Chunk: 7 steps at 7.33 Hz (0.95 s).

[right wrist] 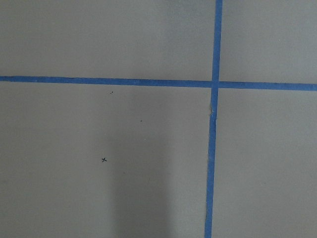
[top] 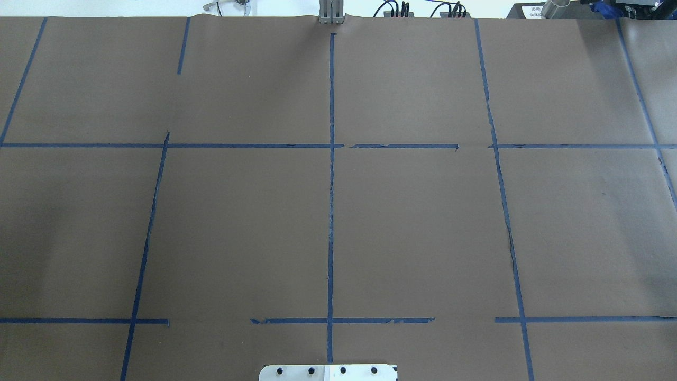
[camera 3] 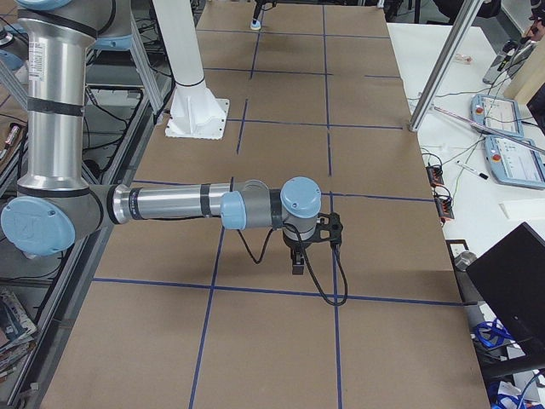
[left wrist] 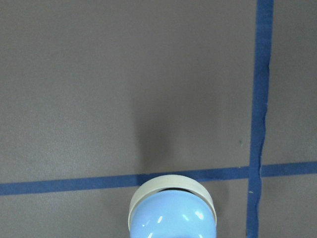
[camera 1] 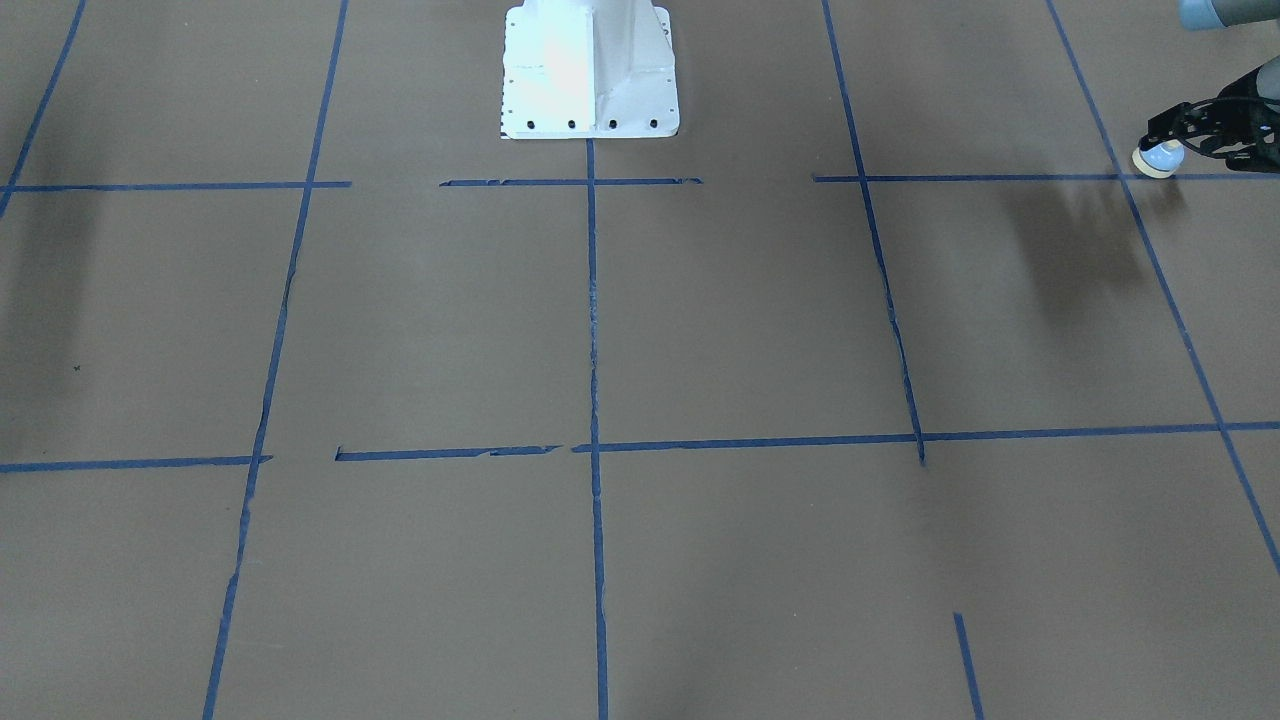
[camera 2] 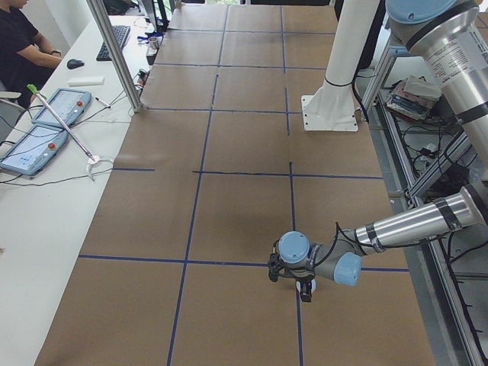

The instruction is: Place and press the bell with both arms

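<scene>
Bell fills the bottom of the left wrist-mounted view, its light blue dome toward the lens and its cream base ring beyond, over a blue tape line on the brown tabletop. The exterior front-facing view shows the bell from outside: at its right edge the left end effector reaches in sideways, its black fingers open above the bell, which sits on the tabletop, cream base ring low and to that view's left, at the tape crossing. From the exterior left view the near left arm stretches out low over the tabletop from the robot's side, wrist bent down, and the left end effector points at the tabletop by a tape crossing; the bell is small but can be made out there. Overhead exterior shows neither arm, only taped grid and the white pedestal base. In the exterior right view the near right arm extends level, the right end effector pointing straight down above the tabletop; whether its fingers are apart or together cannot be told. Right wrist-mounted view shows only paper and a tape cross.
</scene>
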Each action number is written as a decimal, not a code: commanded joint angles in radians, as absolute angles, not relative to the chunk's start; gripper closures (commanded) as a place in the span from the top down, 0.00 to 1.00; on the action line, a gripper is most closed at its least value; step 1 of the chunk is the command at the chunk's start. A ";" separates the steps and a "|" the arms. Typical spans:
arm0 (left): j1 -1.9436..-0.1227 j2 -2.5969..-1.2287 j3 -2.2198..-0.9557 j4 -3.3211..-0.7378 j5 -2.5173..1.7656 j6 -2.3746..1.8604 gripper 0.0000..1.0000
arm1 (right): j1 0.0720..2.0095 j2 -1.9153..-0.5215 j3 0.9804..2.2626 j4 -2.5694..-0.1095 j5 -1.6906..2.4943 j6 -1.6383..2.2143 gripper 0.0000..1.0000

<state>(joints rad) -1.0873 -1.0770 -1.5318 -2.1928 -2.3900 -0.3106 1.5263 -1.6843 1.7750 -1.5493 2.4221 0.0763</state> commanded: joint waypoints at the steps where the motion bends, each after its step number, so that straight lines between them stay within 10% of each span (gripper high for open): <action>1: -1.085 -1.098 -1.503 -2.197 -2.390 -0.310 1.00 | 1.526 -1.684 1.775 -1.549 2.422 0.077 1.00; 7: -1.048 -1.109 -1.483 -2.197 -2.391 -0.311 0.99 | 1.526 -1.684 1.775 -1.549 2.422 0.075 1.00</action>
<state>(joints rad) -1.0516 -1.1045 -1.4873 -2.1967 -2.3913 -0.3127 1.5263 -1.6843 1.7763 -1.5493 2.4221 0.0763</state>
